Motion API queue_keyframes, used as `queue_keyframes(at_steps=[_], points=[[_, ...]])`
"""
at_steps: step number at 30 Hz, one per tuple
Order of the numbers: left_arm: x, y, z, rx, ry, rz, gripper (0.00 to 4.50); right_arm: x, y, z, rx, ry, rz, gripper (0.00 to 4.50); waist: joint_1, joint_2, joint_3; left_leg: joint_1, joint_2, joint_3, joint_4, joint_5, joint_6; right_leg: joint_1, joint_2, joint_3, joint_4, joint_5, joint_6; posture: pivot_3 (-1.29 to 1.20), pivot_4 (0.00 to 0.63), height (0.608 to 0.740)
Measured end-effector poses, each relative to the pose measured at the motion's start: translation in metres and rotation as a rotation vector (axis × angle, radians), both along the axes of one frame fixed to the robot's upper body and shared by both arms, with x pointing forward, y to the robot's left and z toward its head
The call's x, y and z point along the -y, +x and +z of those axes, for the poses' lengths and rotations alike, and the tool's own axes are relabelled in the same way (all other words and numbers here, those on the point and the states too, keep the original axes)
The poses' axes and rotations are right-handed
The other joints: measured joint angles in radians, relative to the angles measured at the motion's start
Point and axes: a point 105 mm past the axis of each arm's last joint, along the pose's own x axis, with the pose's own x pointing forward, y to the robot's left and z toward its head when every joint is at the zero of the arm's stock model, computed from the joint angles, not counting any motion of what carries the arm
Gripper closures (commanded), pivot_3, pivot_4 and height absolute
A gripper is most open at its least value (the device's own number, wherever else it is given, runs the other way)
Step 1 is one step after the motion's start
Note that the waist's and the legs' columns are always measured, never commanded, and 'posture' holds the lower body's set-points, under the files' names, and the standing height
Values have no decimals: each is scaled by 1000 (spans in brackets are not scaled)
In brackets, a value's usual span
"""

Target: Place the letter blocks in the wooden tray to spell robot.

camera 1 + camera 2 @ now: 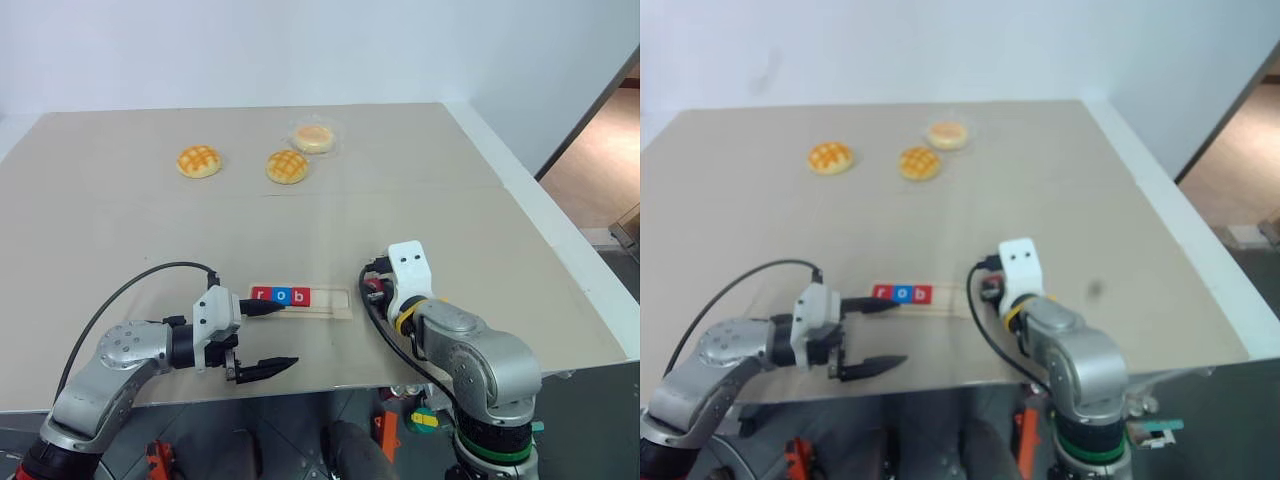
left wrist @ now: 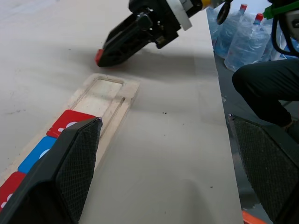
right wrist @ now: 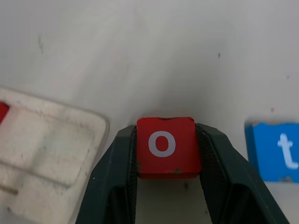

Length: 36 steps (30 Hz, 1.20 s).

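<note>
The wooden tray lies near the front edge of the desk, between the two arms. Three letter blocks sit in its groove, filling the end toward the robot's left: a red r block, a blue o block and a red b block, side by side and touching. The rest of the groove, toward the robot's right, is bare wood.

The right end effector is closed on a red o block, one black finger pressed against each side of the tile, its white letter facing up. It holds the tile low over the desk just beside the tray's bare rounded end. A blue t block lies flat on the desk near the held tile, on the side away from the tray, apart from it.

The left end effector points across toward the robot's right with its fingers spread wide and nothing between them. One fingertip rests at or just over the tray's edge beside the red b block; the other is over the desk, just short of its front edge.

Three round golden buns sit well apart from the tray, far back on the desk, one of them in a clear wrapper
</note>
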Motion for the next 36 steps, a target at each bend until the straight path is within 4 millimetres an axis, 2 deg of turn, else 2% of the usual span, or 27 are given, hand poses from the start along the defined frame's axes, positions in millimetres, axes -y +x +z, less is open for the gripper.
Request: queue_keyframes(at_steps=[4, 5, 8, 10, 12, 15, 17, 20, 22, 25, 26, 27, 29, 36], points=[[-1, 0, -1, -1, 4, 2, 0, -5, -2, 1, -4, 23, 11, 3283, 0, 0, 0, 0, 0, 0, 0, 0, 0, 0, 0, 0, 0, 0, 0, 0, 150, 740], [-1, 0, -1, -1, 4, 2, 0, -5, -3, 0, -6, 26, 10, 2233, 0, 0, 0, 0, 0, 0, 0, 0, 0, 0, 0, -1, 0, 0, 0, 0, 150, 740], [-1, 0, -1, 0, 7, 2, 0, -2, -2, 2, 0, 29, -2, 1293, 0, 0, 0, 0, 0, 0, 0, 0, 0, 0, 0, 0, 0, 0, 0, 0, 150, 740], [-1, 1, -1, 0, 9, 3, 0, 1, -2, 5, 18, 29, -13, 448, 0, 0, 0, -1, 0, 0, 0, 0, 0, 0, 0, 0, 0, 0, 0, 0, 150, 740], [-1, 1, -1, 1, 11, 3, 0, 3, -2, 8, 29, 28, -17, 45, 0, 0, 0, -1, 0, -1, 0, 0, 0, 0, 0, -1, 0, 0, 0, 0, 150, 740], [-1, 1, -2, 2, 13, 4, 0, 11, 1, 25, 90, 21, -12, 45, 0, 0, 0, -1, 0, 0, 0, 0, 0, 0, 0, 0, 0, 0, 0, 0, 150, 740], [-1, 1, -2, 5, 15, 3, 0, 13, 6, 47, 161, 11, 42, 45, 0, 0, 0, 0, 0, 0, 1, 0, 0, 0, 0, -1, 0, 0, 0, 0, 150, 740], [0, 1, -1, 13, 16, -7, 0, 13, 10, 72, 238, -35, 219, 45, 0, 0, 0, 0, -1, 0, 1, 0, 0, 1, -1, -2, -1, 0, 0, 0, 150, 740], [1, 2, 1, 18, 10, -14, 0, 17, 14, 78, 263, -88, 362, 45, 0, 0, 0, 0, -1, 0, 0, 0, 0, 2, -1, -2, -2, 0, 0, 0, 150, 740], [4, 5, 6, 34, -8, -23, 0, 16, 17, 71, 247, -116, 606, 45, 1, 0, 0, 0, -1, 0, 0, 0, 1, 2, -1, -2, -3, 0, 0, 0, 150, 740], [4, 5, 6, 34, -8, -23, 0, 16, 17, 70, 247, -117, 617, 45, 1, 0, 0, 0, -1, 0, 0, -1, 1, 2, -1, -2, -3, 0, 0, 0, 150, 740], [5, 6, 8, 37, -14, -26, 0, 14, 16, 64, 229, -110, 679, 45, 1, 0, 0, 0, -1, 0, 0, -1, 1, 2, 0, -2, -3, 0, 0, 0, 150, 740], [8, 9, 14, 45, -41, -31, 0, 15, 17, 43, 187, -153, 923, 45, 0, 0, 0, 0, 0, 0, 1, -1, 2, 2, 0, -1, -3, 0, 1, 0, 150, 740], [8, 5, 11, 28, -44, -11, 0, 25, 31, 21, 152, -257, 1185, 45, 0, 0, 0, 1, 0, 1, 1, -1, 1, 3, 0, 0, -3, 2, 1, 0, 150, 740]])
